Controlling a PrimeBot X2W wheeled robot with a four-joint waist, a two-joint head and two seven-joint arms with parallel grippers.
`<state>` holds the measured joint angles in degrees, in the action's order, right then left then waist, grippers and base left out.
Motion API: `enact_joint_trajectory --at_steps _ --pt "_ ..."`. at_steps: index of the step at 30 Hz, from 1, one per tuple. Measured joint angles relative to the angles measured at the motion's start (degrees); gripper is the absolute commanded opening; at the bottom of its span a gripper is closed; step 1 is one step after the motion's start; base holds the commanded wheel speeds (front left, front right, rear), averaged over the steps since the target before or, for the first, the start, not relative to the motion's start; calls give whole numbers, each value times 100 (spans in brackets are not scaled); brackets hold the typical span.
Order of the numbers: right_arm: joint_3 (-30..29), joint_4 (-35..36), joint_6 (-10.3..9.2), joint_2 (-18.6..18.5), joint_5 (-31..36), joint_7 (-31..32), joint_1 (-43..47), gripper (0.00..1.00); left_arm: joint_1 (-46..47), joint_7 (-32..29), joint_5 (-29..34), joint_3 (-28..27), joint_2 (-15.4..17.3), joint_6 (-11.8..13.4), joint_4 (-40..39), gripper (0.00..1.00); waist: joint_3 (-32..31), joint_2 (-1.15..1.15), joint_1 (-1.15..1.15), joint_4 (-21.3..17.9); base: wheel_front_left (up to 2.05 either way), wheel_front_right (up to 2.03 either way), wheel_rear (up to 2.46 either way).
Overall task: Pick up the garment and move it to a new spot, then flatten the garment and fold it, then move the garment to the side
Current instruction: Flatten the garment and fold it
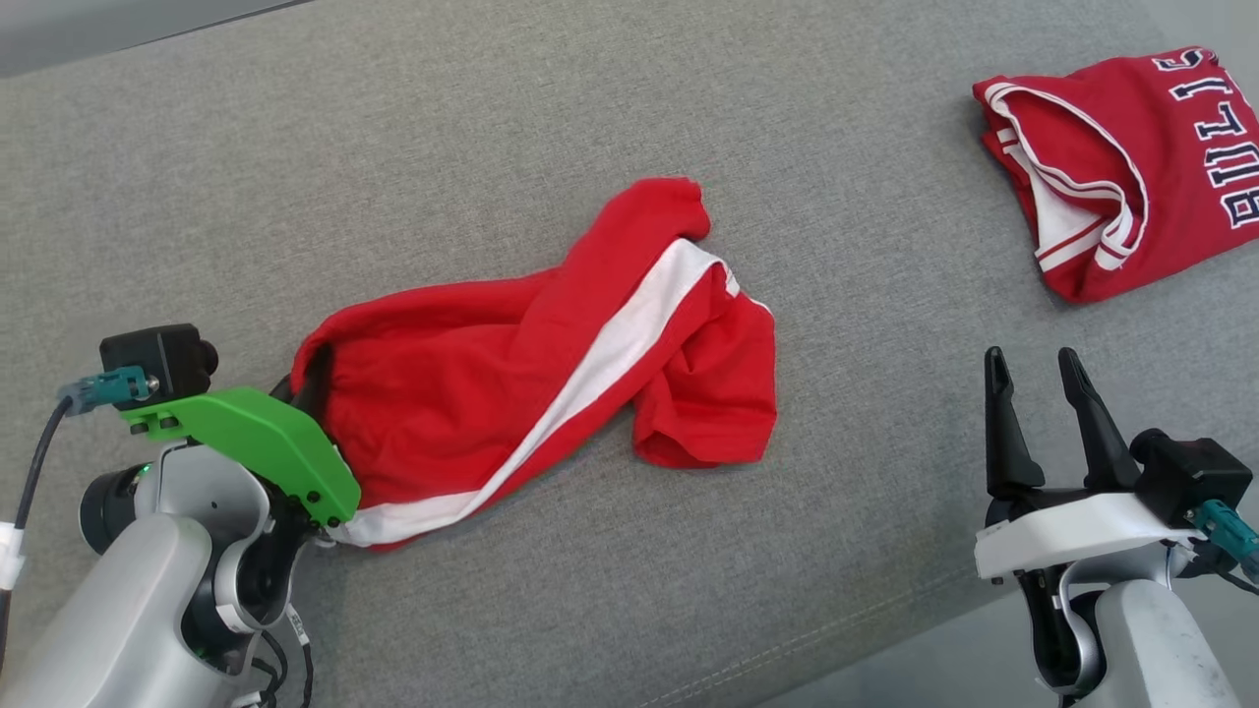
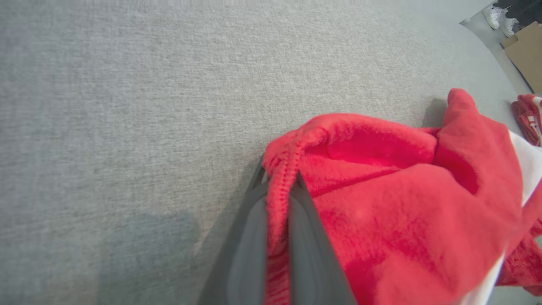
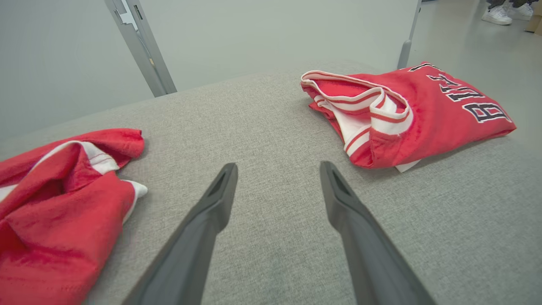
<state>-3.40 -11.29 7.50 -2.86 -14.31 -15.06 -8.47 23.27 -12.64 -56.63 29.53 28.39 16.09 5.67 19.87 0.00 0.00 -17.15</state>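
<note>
Left gripper: I have my left gripper [image 2: 279, 188] clamped on the garment's stitched red hem, with the cloth pinched between both dark fingers. In the head view the green wrist mount [image 1: 256, 442] covers part of those fingers.

Garment: the red garment [image 1: 511, 393], with a broad white stripe, lies crumpled near the middle of the grey cushion [image 1: 393, 147]. From the grip at the lower left of the head view it runs up and to the right. Its far end is bunched and folded over itself.

Right gripper: my right gripper [image 1: 1033, 359] has its fingers spread apart and holds nothing. It sits over bare cushion near the front edge, well apart from the garment. The tips do not touch the fabric.

Jersey: a folded red jersey [image 1: 1131, 167] with white trim and dark lettering lies at the cushion's far right corner. It is beyond the right gripper and clear of the garment.

Background: the right wrist view takes in a slanted metal post [image 3: 139, 46] behind the cushion. White shoes [image 3: 497, 15] stand on the pale floor at the top right.
</note>
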Motion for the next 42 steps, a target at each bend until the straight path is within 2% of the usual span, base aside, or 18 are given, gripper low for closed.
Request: enact_joint_trajectory --at_steps 3,4,5,6,9,15,18,23,25,26,28,31,34,38,42 --pt "-2 -1 0 2 36 0 0 100 -52 19 24 10 34 35 4 0 -9 0 0 66 0 0 0" --pt "-4 -1 0 2 43 0 0 100 -70 18 52 43 36 44 18 30 -13 0 0 88 0 0 0" --pt "-7 -2 0 2 44 0 0 100 -85 21 103 71 42 67 36 69 -18 0 0 110 0 0 0" --pt "-4 -4 0 2 53 0 -1 100 -92 41 151 87 43 89 52 100 -23 0 0 131 0 0 0" --pt "-1 -8 0 2 69 0 -2 100 -94 158 261 101 51 159 79 100 -49 0 0 177 0 0 0" --pt "-2 -8 0 2 92 0 -2 100 -90 302 565 47 315 382 -246 100 -93 0 0 220 0 0 0" --pt "-3 2 0 1 90 0 -2 100 -28 364 759 20 525 486 -655 100 -77 0 0 212 0 0 0" --pt "68 2 0 1 36 0 -28 100 436 11 1215 477 483 517 -1492 100 -7 0 0 154 0 0 0" --pt "112 4 0 3 1 0 -48 100 770 -102 1417 682 359 501 -1746 100 24 0 0 107 0 0 0" --pt "131 -14 0 0 -19 0 -55 100 1071 -378 1567 1100 126 348 -1853 100 55 0 0 54 0 0 0" --pt "168 -42 0 0 -29 0 -91 100 1384 -641 1825 1547 -135 186 -1784 100 83 0 0 -13 0 0 0" --pt "248 -52 0 0 -123 0 -159 100 1849 -924 1983 2011 -591 -45 -1444 100 124 0 0 -141 0 0 0" --pt "328 -84 0 0 -219 0 -198 100 2176 -1137 2101 2320 -914 -241 -845 100 157 0 0 -296 0 0 0" --pt "417 -148 0 2 -331 0 -219 100 2407 -1326 2180 2624 -1131 -460 -34 100 179 0 0 -539 0 0 0" --pt "452 -167 0 -1 -438 0 -198 100 2513 -1343 2216 2714 -1193 -582 542 100 187 0 0 -791 0 0 0"
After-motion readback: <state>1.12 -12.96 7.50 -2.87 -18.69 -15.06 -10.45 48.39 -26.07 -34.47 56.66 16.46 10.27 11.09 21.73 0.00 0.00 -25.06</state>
